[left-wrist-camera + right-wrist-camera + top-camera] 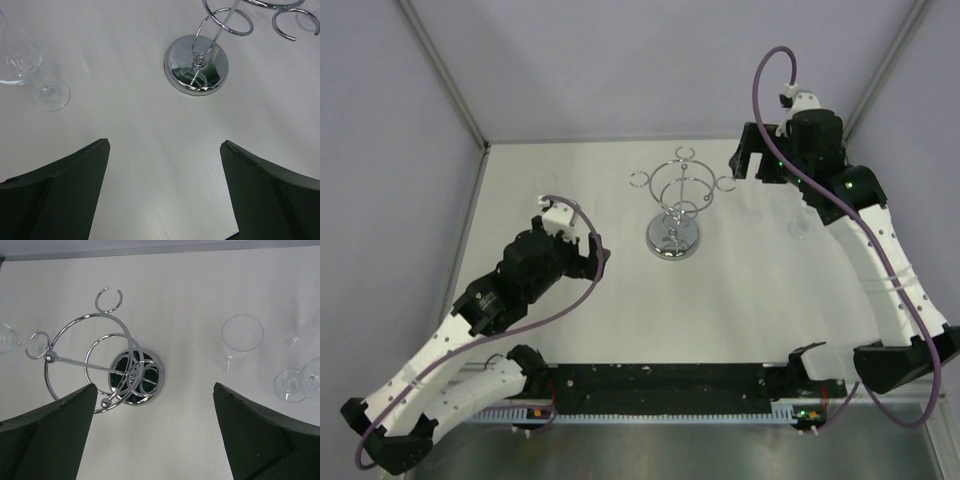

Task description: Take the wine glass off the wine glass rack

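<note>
The chrome wire wine glass rack (673,238) is seen bare-ringed, a clear wine glass (242,333) standing apart on the white table (190,290), left gripper (165,145) and right gripper (152,386) spread empty; removal is judged done, only retreat being required.

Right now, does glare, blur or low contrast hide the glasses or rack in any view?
Top external: a wine glass almost vanishes against the white table. Left wrist: sharp; the wine glass rack base shows mirror reflections. Right wrist: glasses faint but outlined.
</note>
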`<act>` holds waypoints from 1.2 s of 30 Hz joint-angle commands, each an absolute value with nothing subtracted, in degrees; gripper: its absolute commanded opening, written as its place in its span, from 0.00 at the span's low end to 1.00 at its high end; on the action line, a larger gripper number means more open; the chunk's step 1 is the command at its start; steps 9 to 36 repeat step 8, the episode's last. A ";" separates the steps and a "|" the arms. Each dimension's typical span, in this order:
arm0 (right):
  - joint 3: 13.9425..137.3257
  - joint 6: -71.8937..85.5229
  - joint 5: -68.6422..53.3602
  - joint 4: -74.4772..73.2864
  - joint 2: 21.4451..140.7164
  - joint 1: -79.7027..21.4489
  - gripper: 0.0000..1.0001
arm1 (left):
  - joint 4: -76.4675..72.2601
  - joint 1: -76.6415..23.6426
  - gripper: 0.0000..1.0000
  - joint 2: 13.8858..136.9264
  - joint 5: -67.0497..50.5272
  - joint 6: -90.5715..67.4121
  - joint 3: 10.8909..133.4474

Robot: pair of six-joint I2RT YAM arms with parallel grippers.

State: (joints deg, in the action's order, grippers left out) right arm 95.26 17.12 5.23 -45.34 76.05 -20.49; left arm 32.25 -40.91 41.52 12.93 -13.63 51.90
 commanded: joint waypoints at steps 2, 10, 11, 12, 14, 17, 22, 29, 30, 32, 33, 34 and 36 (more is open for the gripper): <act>90.45 16.27 3.61 -37.98 68.57 -21.01 0.99 | 32.61 -40.61 0.98 42.01 15.02 -13.89 56.16; 88.69 16.17 3.35 -37.53 66.19 -21.01 0.99 | 30.95 -40.61 0.99 39.64 17.23 -13.18 56.78; 88.69 16.17 3.35 -37.53 66.19 -21.01 0.99 | 30.95 -40.61 0.99 39.64 17.23 -13.18 56.78; 88.69 16.17 3.35 -37.53 66.19 -21.01 0.99 | 30.95 -40.61 0.99 39.64 17.23 -13.18 56.78; 88.69 16.17 3.35 -37.53 66.19 -21.01 0.99 | 30.95 -40.61 0.99 39.64 17.23 -13.18 56.78; 88.69 16.17 3.35 -37.53 66.19 -21.01 0.99 | 30.95 -40.61 0.99 39.64 17.23 -13.18 56.78; 88.69 16.17 3.35 -37.53 66.19 -21.01 0.99 | 30.95 -40.61 0.99 39.64 17.23 -13.18 56.78; 88.69 16.17 3.35 -37.53 66.19 -21.01 0.99 | 30.95 -40.61 0.99 39.64 17.23 -13.18 56.78; 88.69 16.17 3.35 -37.53 66.19 -21.01 0.99 | 30.95 -40.61 0.99 39.64 17.23 -13.18 56.78; 88.69 16.17 3.35 -37.53 66.19 -21.01 0.99 | 30.95 -40.61 0.99 39.64 17.23 -13.18 56.78; 88.69 16.17 3.35 -37.53 66.19 -21.01 0.99 | 30.95 -40.61 0.99 39.64 17.23 -13.18 56.78; 88.69 16.17 3.35 -37.53 66.19 -21.01 0.99 | 30.95 -40.61 0.99 39.64 17.23 -13.18 56.78; 88.69 16.17 3.35 -37.53 66.19 -21.01 0.99 | 30.95 -40.61 0.99 39.64 17.23 -13.18 56.78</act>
